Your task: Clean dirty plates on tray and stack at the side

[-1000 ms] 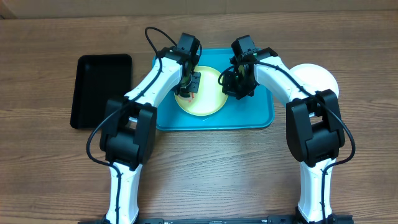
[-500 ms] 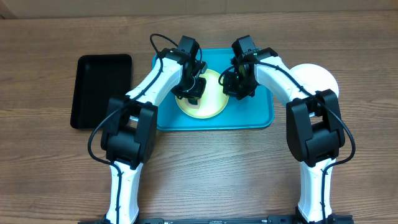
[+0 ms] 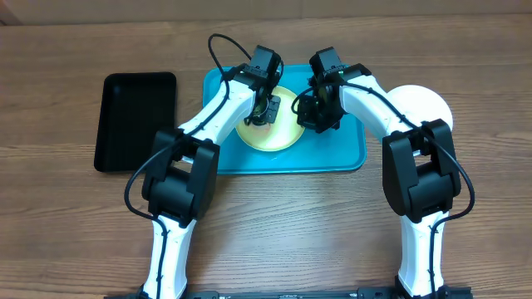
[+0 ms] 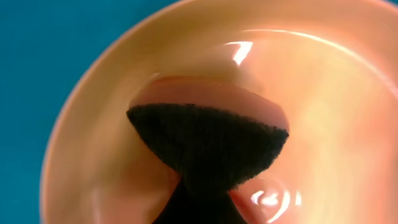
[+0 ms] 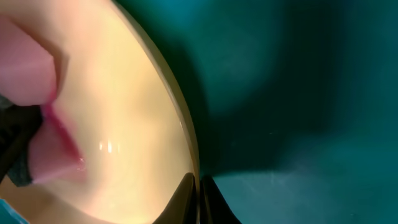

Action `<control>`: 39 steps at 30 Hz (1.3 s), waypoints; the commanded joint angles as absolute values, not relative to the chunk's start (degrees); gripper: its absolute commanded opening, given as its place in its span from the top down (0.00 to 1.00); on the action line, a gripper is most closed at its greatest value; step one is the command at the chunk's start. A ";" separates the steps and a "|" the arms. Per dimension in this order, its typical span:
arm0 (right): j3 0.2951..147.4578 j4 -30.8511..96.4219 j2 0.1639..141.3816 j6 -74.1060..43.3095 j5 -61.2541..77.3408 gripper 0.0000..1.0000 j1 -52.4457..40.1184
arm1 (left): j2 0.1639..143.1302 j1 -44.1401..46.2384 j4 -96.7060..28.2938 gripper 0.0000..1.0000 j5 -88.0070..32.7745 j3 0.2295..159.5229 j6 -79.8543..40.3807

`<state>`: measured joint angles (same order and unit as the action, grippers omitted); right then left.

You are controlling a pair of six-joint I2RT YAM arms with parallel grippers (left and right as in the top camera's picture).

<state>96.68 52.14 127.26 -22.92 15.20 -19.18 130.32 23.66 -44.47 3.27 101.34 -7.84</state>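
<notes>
The yellow-green plate (image 3: pixel 270 133) lies on the turquoise tray (image 3: pixel 341 158). My left gripper (image 3: pixel 268 109) is shut on a sponge and presses it onto the plate left of its middle. In the left wrist view the sponge's pink side rests on the plate (image 4: pixel 323 93), and my fingers (image 4: pixel 199 211) are mostly hidden behind it. My right gripper (image 3: pixel 319 115) is shut on the plate's right rim. The right wrist view shows both fingertips (image 5: pixel 198 190) pinching the rim of the plate (image 5: pixel 124 112). The white plate (image 3: pixel 424 104) sits on the table right of the tray. The light blue plate is out of view.
A black rectangular tray (image 3: pixel 137 120) lies on the wooden table left of the turquoise tray. The pink sponge body (image 5: pixel 28 68) shows at the left edge of the right wrist view. Tray floor (image 5: pixel 298 93) lies right of the plate rim.
My left gripper has slid with the sponge from the plate's left side up and right to just left of its middle. The right arm has not moved.
</notes>
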 commanded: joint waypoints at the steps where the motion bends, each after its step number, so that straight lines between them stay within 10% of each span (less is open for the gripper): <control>1: 97.56 52.75 128.07 -22.55 15.59 0.96 -19.44 | 133.08 22.44 -48.73 0.96 13.47 101.41 -9.19; 20: 97.47 54.68 128.07 -22.11 19.20 0.96 -21.28 | 133.08 22.48 -56.03 0.96 -25.76 101.69 4.27; 39: 97.47 54.74 128.07 -22.13 19.20 0.96 -21.28 | 133.08 22.41 -55.66 0.96 21.74 102.17 -16.34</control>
